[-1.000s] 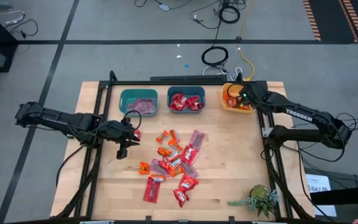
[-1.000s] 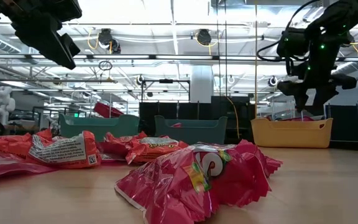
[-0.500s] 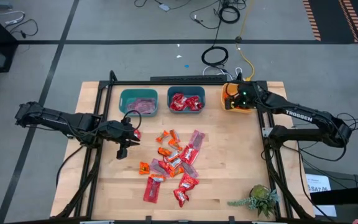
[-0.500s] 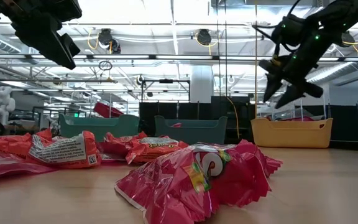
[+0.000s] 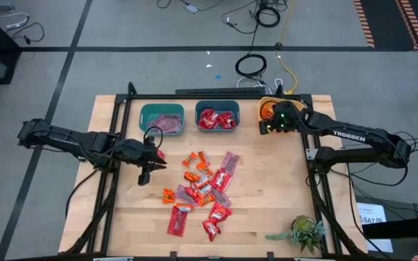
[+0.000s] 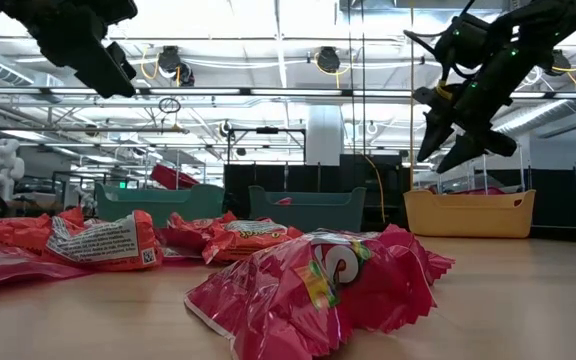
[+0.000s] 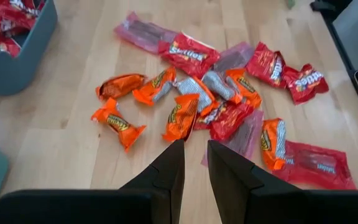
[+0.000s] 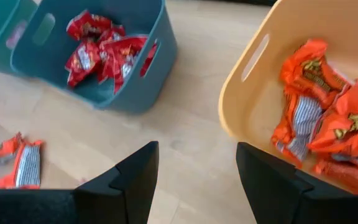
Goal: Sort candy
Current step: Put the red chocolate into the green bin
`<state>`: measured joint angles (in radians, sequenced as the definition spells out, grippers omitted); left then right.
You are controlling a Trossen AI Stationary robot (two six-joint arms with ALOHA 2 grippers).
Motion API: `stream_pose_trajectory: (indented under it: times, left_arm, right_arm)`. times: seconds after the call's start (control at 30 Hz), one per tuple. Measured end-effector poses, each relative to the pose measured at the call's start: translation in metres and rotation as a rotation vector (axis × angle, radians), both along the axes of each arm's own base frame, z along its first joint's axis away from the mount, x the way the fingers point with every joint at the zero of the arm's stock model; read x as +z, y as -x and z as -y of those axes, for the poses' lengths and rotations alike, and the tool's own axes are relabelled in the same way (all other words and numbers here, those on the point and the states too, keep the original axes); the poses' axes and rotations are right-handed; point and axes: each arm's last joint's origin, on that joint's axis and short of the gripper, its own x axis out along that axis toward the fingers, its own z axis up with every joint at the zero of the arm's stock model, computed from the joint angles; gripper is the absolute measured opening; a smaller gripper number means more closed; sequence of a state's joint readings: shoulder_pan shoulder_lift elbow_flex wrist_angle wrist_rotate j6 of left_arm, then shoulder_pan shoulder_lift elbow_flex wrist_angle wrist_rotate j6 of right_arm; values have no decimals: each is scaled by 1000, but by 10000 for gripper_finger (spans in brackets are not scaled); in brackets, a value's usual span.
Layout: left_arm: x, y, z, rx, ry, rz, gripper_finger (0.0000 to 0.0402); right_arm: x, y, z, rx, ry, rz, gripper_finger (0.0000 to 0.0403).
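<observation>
Because the candy (image 5: pixel 202 188) lies in a loose, overlapping heap mid-table, each light, crinkly, slippery wrapper looks best pinched at its flat crimped end, clear of its neighbours. The left gripper (image 7: pixel 194 163) hangs above the heap's left edge, fingers narrow and empty. The right gripper (image 8: pixel 194 165) hangs wide and empty by the yellow bin (image 5: pixel 265 125).

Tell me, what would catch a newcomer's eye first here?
Probably the bright heap of candy in red, orange and mauve wrappers at the middle of the table. Behind it stand three bins: two teal bins and a yellow bin. The right tool hangs open by the yellow one.
</observation>
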<state>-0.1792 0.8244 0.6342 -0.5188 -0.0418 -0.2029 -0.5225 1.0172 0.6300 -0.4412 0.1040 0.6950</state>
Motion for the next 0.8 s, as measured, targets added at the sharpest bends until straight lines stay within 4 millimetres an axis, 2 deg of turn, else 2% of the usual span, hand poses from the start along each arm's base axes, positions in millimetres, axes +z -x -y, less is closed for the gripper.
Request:
stream_pose_trajectory:
  times: [0.43,0.67,0.8]
  left_arm:
    - [1,-1,0,-16,-49,20,80]
    - [1,-1,-1,48,6,11,81]
    - [0,0,-1,63,20,1,108]
  right_arm:
    - [-3,-6,-19,17,-83,-2,208]
    - [-3,-11,-30,26,-119,21,208]
    - [-3,-13,-37,41,-127,26,208]
